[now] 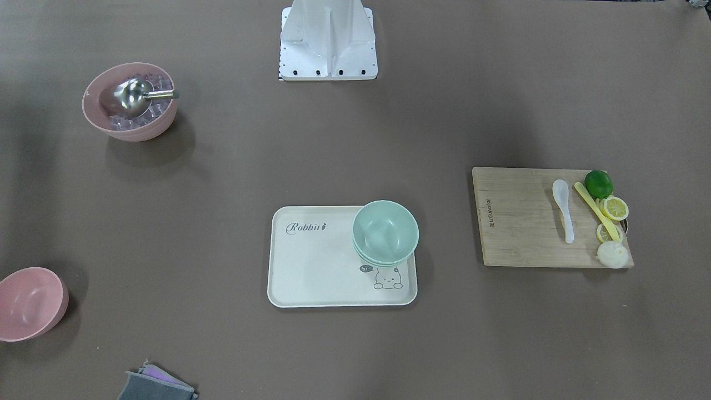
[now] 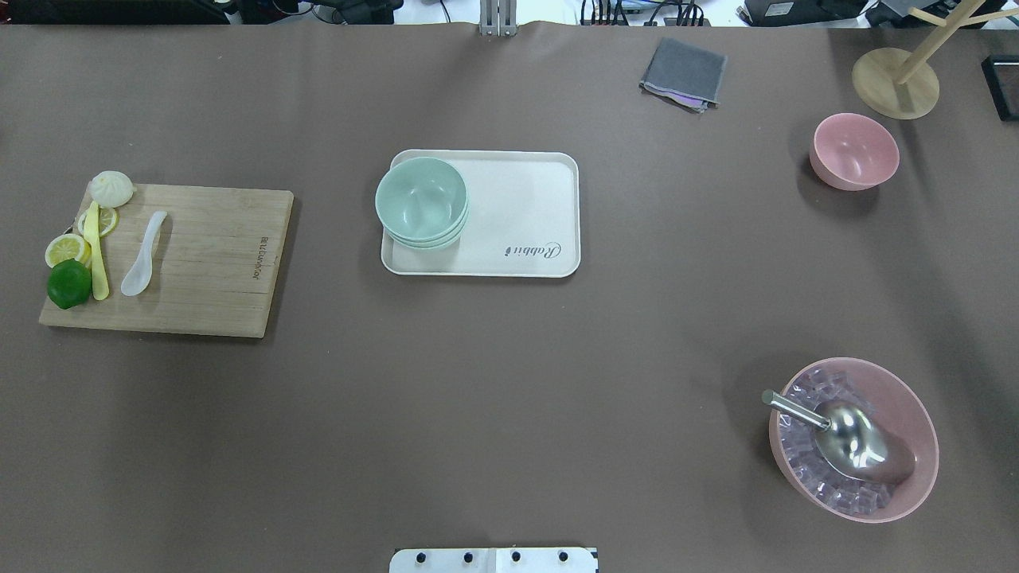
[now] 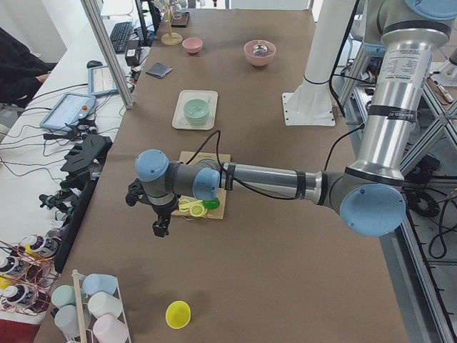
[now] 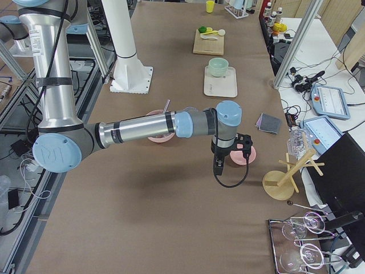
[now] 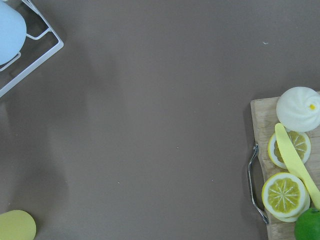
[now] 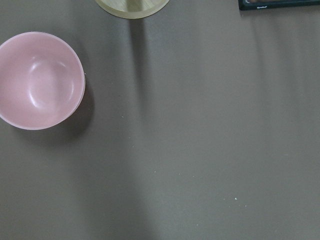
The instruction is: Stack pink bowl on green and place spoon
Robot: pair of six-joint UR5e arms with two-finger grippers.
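One tray (image 2: 529, 203) holds the nested green bowls (image 2: 420, 199).

A cream tray (image 2: 541, 199) printed "Rabbit" lay mid-table. On the left, a wooden cutting board (image 2: 215, 263) carried a lime (image 2: 69, 283), lemon slices (image 2: 66, 249), a white bun (image 2: 111, 189) and a long yellow utensil (image 2: 98, 263) along its left edge. Near right, a pink bowl (image 2: 915, 414) held clear cubes (image 2: 804, 461) and a steel scoop (image 2: 852, 442). Far right lay a folded grey cloth (image 2: 685, 72) and, further right, a wooden stand (image 2: 884, 83).

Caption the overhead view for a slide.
Green bowls on tray, empty pink bowl upper right, white spoon on cutting board.
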